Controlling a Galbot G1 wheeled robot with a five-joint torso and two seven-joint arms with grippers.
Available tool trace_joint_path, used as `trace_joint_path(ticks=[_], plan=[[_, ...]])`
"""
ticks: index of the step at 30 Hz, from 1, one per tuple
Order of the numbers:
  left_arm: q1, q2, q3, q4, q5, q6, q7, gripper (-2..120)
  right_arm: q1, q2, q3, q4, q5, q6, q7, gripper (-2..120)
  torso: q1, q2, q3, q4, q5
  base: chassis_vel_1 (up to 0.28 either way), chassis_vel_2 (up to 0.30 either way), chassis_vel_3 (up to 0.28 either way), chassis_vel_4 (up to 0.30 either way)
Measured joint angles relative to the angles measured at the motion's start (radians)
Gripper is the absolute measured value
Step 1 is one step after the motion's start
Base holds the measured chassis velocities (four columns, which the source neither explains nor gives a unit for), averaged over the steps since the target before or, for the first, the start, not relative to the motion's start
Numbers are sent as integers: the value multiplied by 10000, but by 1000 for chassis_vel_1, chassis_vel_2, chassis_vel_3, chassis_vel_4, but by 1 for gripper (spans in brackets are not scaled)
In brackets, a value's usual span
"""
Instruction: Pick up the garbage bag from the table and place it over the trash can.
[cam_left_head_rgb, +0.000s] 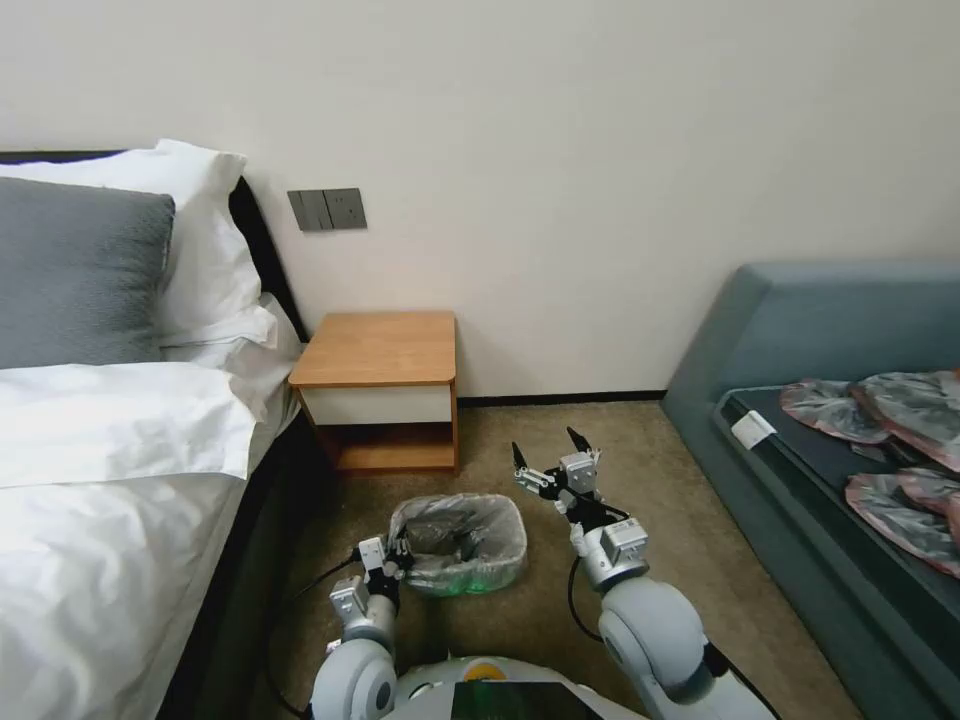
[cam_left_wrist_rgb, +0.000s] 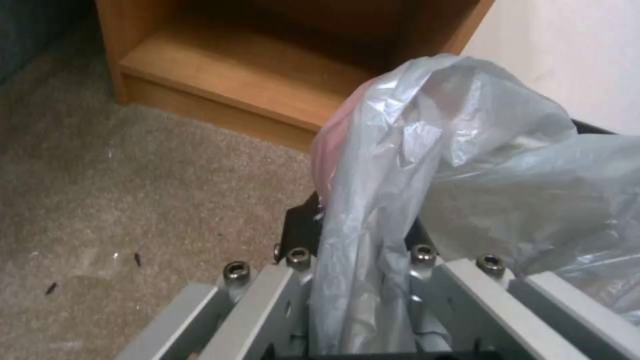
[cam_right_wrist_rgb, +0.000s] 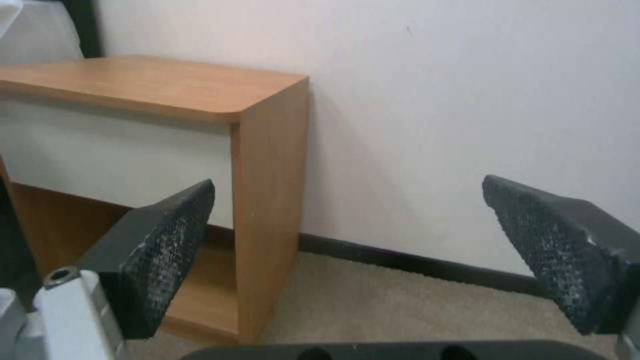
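Observation:
The garbage bag (cam_left_head_rgb: 458, 540), grey and crinkly, is spread across the trash can (cam_left_head_rgb: 497, 579) on the carpet in front of the table (cam_left_head_rgb: 378, 348). The can's walls show only faintly through the plastic. My left gripper (cam_left_head_rgb: 396, 563) is at the can's near left corner, shut on the bag's edge. In the left wrist view the garbage bag (cam_left_wrist_rgb: 433, 150), pinkish at its rim, bunches up out of the left gripper (cam_left_wrist_rgb: 360, 240). My right gripper (cam_left_head_rgb: 548, 452) hovers open just right of the can, holding nothing. Its fingers (cam_right_wrist_rgb: 167, 250) frame mostly bare wall and carpet beside the table (cam_right_wrist_rgb: 133, 85).
A bed (cam_left_head_rgb: 100, 480) with white linen runs along the left. A teal daybed (cam_left_head_rgb: 800, 330) on the right carries several folded bags (cam_left_head_rgb: 900, 410). Open carpet (cam_left_head_rgb: 640, 440) lies between the can and the daybed.

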Motion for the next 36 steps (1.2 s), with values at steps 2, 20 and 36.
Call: trace_joint_path(ticks=[2,20,36], plan=[[-32,-15,-2,39,7,6,6,8,0,2,-2,0,5,0,0,100,0,0,0,0,0,0,0,0,0],[-431,54,-91,366,506,-112,302,64,-40,5,0,-11,46,-8,-1,100,0,0,0,0,-1,0,0,0,0],[35,252,-379,-390,1020,-101,527,100,-88,-27,-6,44,56,-7,1,100,0,0,1,0,-1,0,0,0,0]])
